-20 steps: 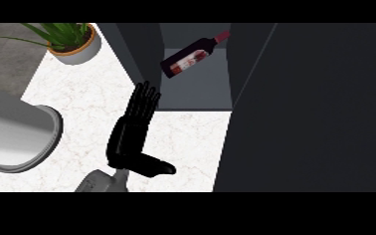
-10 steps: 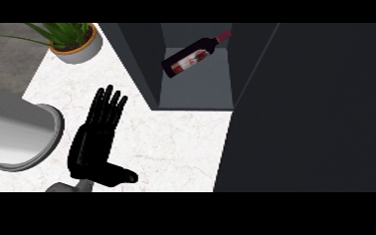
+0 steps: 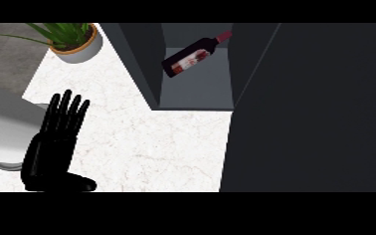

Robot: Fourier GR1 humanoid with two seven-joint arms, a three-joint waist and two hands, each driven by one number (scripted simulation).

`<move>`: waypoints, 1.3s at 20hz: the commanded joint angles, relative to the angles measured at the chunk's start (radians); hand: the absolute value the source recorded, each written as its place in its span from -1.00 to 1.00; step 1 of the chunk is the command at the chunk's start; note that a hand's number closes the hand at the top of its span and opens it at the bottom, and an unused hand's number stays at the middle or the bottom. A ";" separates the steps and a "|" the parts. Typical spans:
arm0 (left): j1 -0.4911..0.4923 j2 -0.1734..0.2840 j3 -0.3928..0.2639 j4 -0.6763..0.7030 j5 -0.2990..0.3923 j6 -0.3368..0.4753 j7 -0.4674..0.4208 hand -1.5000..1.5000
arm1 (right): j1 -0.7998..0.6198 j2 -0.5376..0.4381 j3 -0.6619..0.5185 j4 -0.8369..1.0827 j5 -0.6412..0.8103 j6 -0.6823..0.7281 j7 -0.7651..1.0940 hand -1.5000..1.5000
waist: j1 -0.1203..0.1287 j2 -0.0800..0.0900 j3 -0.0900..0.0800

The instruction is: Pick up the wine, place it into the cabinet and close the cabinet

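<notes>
At lower left over the counter [image 3: 161, 139]: left hand [image 3: 55, 144], fingers [image 3: 66, 109] straight, holding nothing. Up and right of them, wine [image 3: 192, 58] lying tilted inside cabinet [image 3: 195, 92]. Next, likely: move further left, flat-fingered, leaving dark door [image 3: 308, 109] open. Right hand hidden; door's hinge side unclear.

White marbled counter [image 3: 154, 144], with a potted plant [image 3: 73, 42] standing at its far left corner. Open cabinet [image 3: 195, 97] set at the back, holding a wine bottle [image 3: 192, 57] lying tilted inside.
</notes>
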 commanded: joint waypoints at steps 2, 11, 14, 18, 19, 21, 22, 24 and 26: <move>0.014 0.038 0.053 0.021 0.027 -0.056 0.000 -1.00 | -0.038 0.066 0.062 -0.197 -0.020 0.011 0.096 1.00 | -0.004 0.004 0.000; 0.028 0.129 0.137 -0.003 0.105 -0.135 0.054 -1.00 | -0.131 0.138 0.096 -0.185 -0.025 0.019 0.195 1.00 | 0.016 0.005 -0.003; 0.029 0.119 0.122 -0.004 0.090 -0.146 0.046 -1.00 | -0.149 0.188 0.118 -0.135 -0.031 0.027 0.173 1.00 | 0.023 0.005 -0.003; 0.018 0.143 0.147 0.037 0.109 -0.178 0.061 -1.00 | -0.205 0.224 0.074 -0.110 -0.083 0.053 0.195 1.00 | 0.041 0.017 -0.005; -0.002 0.156 0.168 0.039 0.119 -0.182 0.063 -1.00 | -0.215 0.242 0.100 -0.077 -0.057 0.063 0.191 1.00 | 0.036 0.013 -0.004; -0.013 0.167 0.177 0.043 0.125 -0.187 0.072 -1.00 | -0.250 0.259 0.059 -0.062 -0.100 0.077 0.215 1.00 | 0.056 0.021 -0.006; -0.003 0.144 0.156 0.031 0.118 -0.176 0.070 -1.00 | -0.249 0.266 0.079 -0.070 -0.086 0.082 0.228 1.00 | 0.050 0.015 -0.006; -0.014 0.150 0.168 0.040 0.122 -0.172 0.076 -1.00 | -0.279 0.295 0.062 -0.052 -0.081 0.077 0.252 1.00 | 0.053 0.015 -0.006; -0.019 0.175 0.182 0.048 0.147 -0.217 0.086 -1.00 | -0.323 0.327 0.020 -0.021 -0.120 0.085 0.273 1.00 | 0.075 0.022 -0.007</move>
